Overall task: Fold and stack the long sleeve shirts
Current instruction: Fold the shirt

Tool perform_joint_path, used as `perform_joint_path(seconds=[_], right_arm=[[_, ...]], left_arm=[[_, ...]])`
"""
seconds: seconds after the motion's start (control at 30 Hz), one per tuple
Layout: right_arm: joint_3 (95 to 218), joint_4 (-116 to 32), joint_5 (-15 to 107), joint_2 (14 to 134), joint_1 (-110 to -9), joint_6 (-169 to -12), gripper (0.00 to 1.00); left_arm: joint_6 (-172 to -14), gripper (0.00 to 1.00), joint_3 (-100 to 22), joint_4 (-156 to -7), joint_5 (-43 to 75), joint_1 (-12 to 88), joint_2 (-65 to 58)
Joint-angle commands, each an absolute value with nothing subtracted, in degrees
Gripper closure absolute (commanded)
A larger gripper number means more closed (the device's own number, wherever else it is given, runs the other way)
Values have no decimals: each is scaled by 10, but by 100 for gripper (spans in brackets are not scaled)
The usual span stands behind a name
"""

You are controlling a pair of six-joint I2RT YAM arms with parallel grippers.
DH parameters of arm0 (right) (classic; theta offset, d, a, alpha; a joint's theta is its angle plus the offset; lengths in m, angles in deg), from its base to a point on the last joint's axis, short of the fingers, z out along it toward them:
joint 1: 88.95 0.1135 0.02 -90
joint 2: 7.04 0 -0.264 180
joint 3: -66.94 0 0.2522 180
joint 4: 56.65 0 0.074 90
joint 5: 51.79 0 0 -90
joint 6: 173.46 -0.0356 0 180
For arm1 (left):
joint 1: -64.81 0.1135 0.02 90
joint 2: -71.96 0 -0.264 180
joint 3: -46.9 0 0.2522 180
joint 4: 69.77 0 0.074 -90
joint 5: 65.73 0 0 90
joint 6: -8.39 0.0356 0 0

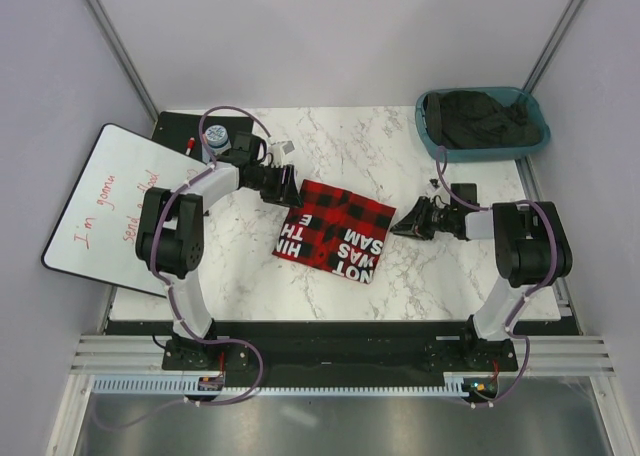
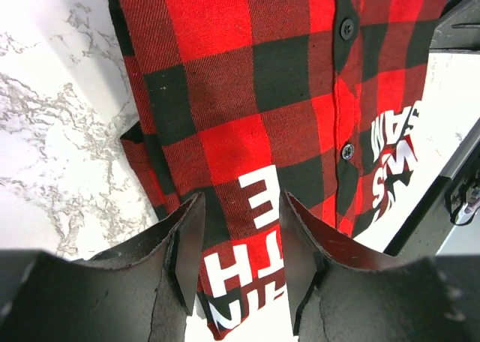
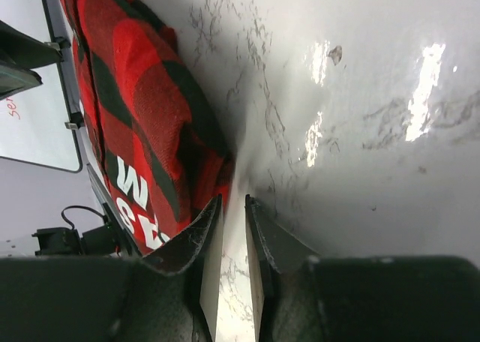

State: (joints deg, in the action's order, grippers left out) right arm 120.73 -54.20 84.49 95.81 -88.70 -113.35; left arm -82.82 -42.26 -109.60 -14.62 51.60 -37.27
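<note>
The flannel shirt [image 1: 335, 231] lies folded into a slanted rectangle near the middle of the marble table [image 1: 240, 266], with white printed letters [image 1: 335, 251] along its 6 o'clock side. My left claw [image 2: 241, 207] sits at the shirt's 11 o'clock corner, jaws about halfway apart. The cloth runs under the gap between my fingers [image 2: 187, 237]. In the left wrist view they straddle the lettering, and the button placket [image 2: 345, 87] is off toward 2 o'clock. I have hold of nothing there (whether the tips touch the fabric, I cannot tell).

My right claw [image 3: 232, 203] is at the shirt's 3 o'clock edge, low over the table. Its jaws stand at a narrow slit, and only bare marble shows in it. The shirt's rounded fold lies just beside one finger, outside the grip.

A blue bin [image 1: 480, 153] of dark clothing [image 1: 480, 116] sits at the table's 1 o'clock corner. A whiteboard [image 1: 100, 196] lies at its 9 o'clock edge.
</note>
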Motion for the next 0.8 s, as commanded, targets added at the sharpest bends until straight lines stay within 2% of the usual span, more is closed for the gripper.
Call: perform_joint_path(seconds=[0.0,0.5,0.63,0.77], right_arm=[[1215,-576,793,991,-881,-1156,74],[1224,-583,779,1008,-859,-1177,75],[1227,-564,782,1008,-853,-1165,82],[1241,-543,780,1009,-853,-1141,100]], left_arm=[[-833,49,-445,-1081,-133,518,-376],[-833,49,-438,-1077,-133,523,-381],[-838,49,-435,-1075,-133,524,-382],[-847,49,-434,-1072,-129,533,-382]])
